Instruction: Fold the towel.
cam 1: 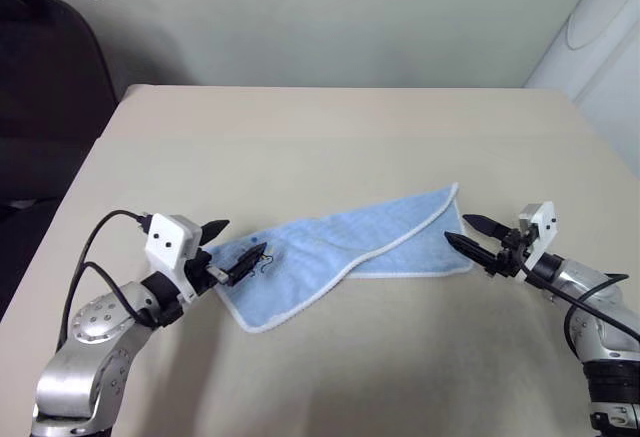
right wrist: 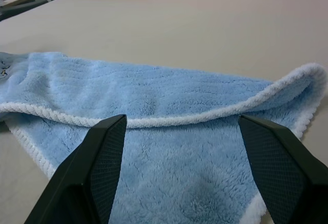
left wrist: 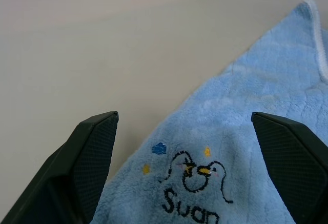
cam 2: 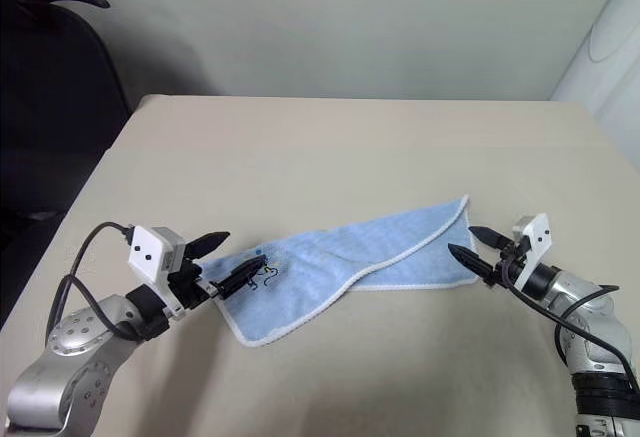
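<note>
The towel [cam 1: 350,242] is light blue with a white stitched edge. It lies on the beige table [cam 1: 330,127], partly folded over itself, with one layer slanting across the other. Its left end carries a small embroidered animal and lettering [left wrist: 197,175]. My left gripper [cam 1: 243,240] stands open at that end, with the embroidered corner lying between its fingers [left wrist: 92,157] and nothing pinched. My right gripper [cam 1: 458,228] is open just off the towel's right end, pointing at the doubled edge [right wrist: 287,88]. Its fingers [right wrist: 102,157] have the towel between them but do not grip it.
A black chair [cam 1: 50,77] stands beyond the table's far left corner. A white object [cam 1: 600,37] rises at the back right. The table's left edge runs close to my left arm. Bare tabletop stretches beyond the towel and in front of it.
</note>
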Action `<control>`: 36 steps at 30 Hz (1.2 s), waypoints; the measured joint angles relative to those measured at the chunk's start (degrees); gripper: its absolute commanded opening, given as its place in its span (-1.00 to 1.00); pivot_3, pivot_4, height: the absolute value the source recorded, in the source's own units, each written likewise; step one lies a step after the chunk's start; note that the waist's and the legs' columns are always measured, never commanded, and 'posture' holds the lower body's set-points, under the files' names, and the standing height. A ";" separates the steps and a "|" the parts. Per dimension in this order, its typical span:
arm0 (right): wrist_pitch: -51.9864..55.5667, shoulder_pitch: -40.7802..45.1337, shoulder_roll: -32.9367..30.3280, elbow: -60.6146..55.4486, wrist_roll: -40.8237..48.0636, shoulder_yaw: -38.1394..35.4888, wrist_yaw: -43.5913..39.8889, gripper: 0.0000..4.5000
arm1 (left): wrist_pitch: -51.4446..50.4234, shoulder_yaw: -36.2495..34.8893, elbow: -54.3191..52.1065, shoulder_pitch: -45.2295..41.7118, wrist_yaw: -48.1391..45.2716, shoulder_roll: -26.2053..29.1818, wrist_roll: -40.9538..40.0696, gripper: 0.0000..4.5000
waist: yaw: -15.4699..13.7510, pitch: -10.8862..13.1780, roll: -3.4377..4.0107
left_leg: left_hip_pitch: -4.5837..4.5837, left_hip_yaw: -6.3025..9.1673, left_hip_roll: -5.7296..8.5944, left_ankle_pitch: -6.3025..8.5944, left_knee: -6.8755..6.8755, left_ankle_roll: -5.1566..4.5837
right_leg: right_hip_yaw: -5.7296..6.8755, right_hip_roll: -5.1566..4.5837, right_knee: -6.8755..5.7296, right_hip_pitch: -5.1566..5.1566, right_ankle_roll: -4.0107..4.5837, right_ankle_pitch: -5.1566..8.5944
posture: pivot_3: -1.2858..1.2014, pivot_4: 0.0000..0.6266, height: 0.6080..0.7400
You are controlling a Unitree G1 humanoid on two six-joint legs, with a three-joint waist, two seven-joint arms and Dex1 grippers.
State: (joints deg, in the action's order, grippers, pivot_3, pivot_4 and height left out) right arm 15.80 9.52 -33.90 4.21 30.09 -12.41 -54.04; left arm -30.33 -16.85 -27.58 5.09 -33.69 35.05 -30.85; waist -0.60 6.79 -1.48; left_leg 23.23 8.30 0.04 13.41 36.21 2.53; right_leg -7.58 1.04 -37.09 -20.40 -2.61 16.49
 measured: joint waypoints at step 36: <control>-29.55 19.33 -7.60 22.84 -25.65 9.21 2.50 0.56 | 2.72 10.69 2.25 -3.80 -1.22 -2.71 6.00 1.00 | 0.08 -0.02 0.05 | -0.06 0.00 -0.01 0.06 -0.02 -0.10 | 0.01 -0.06 -0.08 0.01 0.00 0.00 | 0.03 -0.52 1.00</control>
State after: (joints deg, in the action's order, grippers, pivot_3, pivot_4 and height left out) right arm -13.75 28.86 -41.50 27.05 4.44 -3.20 -51.54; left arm -27.61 -6.16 -25.33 1.29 -34.91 32.34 -24.85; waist -0.52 6.77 -1.43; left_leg 23.17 8.30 0.03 13.46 36.19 2.43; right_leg -7.56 0.98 -37.17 -20.39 -2.61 16.49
